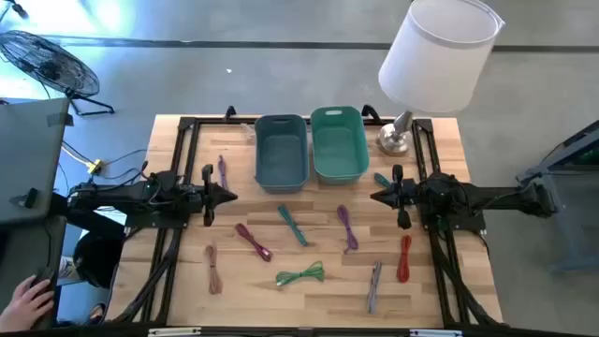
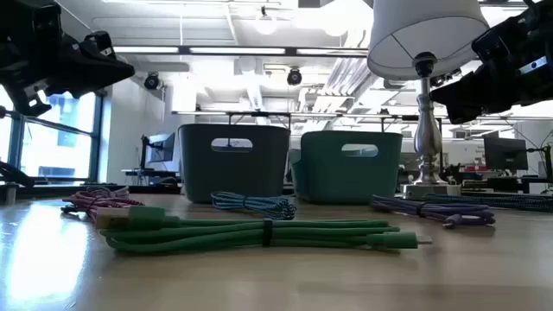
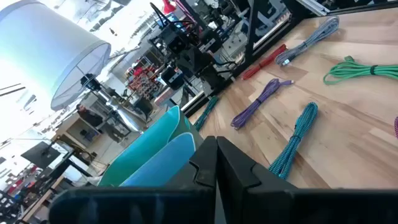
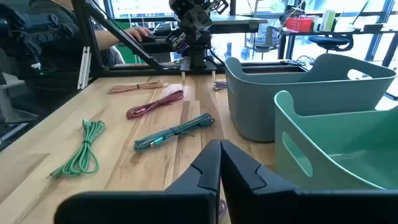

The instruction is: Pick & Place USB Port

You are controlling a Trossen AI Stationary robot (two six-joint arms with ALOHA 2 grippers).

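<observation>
USB cables lie loose on the wooden worktop (image 1: 187, 281), none yet in a bin. Green cable (image 1: 301, 274) sits at the near centre; teal braided cable (image 1: 292, 225) just in front of the bins; purple cable (image 1: 347, 227) to its right; magenta cable (image 1: 254, 241) to its left; red cable (image 1: 404, 257) and grey cable (image 1: 374, 284) toward the right side; a pinkish cable (image 1: 214, 269) toward the left side. Another small purple one lies near the left arm.

Two bins stand side by side at the back, touching or nearly so: blue-grey bin (image 1: 281, 152) on the left, teal-green bin (image 1: 339, 142) on the right. Both look empty from above. A lamp (image 1: 436, 47) stands just right of the green bin.

Left claw (image 1: 225, 196) clenched, grasping nothing, hovering above the worktop's left side. Right claw (image 1: 378, 196) likewise clenched and empty, on the right side, facing it.

Step in hand, as judged: nothing selected yet. To do it well: release the claw first, descend over the bundled middle of a cable rather than a loose end, close across the bundle, lift clear of the bin wall before release. Right arm must avoid the lamp.

No legible brand, label or writing seen.
</observation>
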